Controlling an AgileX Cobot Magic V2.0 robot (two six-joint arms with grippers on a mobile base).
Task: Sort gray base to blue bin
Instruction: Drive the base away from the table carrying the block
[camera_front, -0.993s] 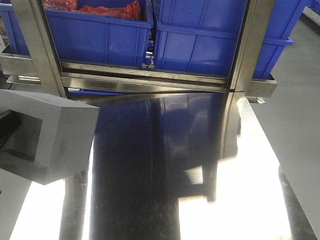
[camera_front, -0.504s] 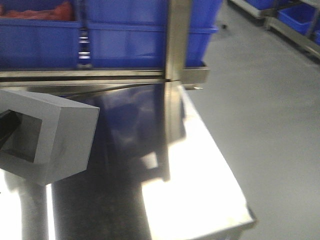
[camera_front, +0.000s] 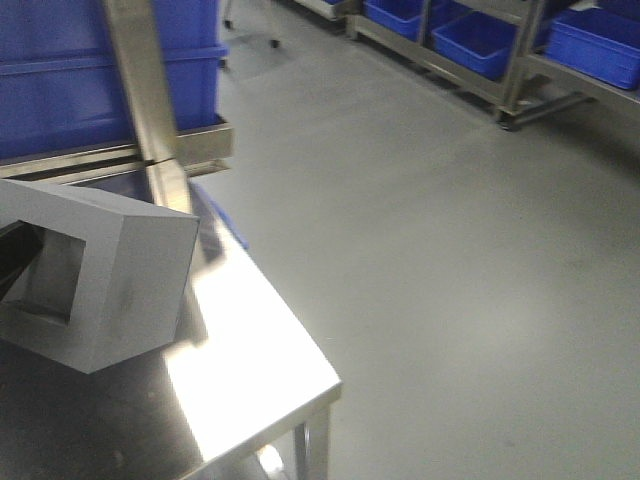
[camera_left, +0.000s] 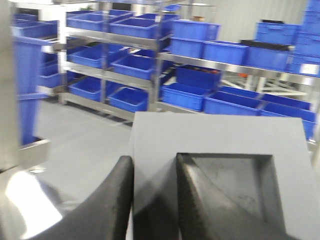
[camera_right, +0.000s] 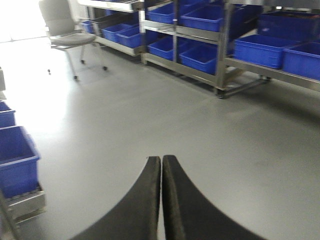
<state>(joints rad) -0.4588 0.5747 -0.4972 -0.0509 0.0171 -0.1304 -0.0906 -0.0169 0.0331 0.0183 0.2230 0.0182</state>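
L pincer (camera_left: 154, 161) is clamped on the gray base (camera_front: 130, 290). In the L wrist view one black finger (camera_left: 117, 200) lies outside a side wall of the block and the other finger (camera_left: 200, 195) reaches down into the square recess, w/ that wall pinched btw them.

In the front view the gray base sits at far left, tilted, recess face turned to the left. It's over the steel worktop (camera_front: 250, 370), inboard of the worktop's near corner. Its underside is held clear of the surface.

Behind it, upper left, a blue bin (camera_front: 60, 90) sits in a steel rack frame (camera_front: 140, 80) just past the worktop's far edge, apart from the base. Across the gray floor (camera_front: 450, 300), top right, low shelves (camera_front: 510, 70) hold further bins of the same kind; which one is meant can't be told.

R pincer (camera_right: 161, 160) has its fingers pressed together w/ nothing btw them, over open floor. An office chair (camera_right: 62, 27) stands top left in that view, w/ bin shelving along the back
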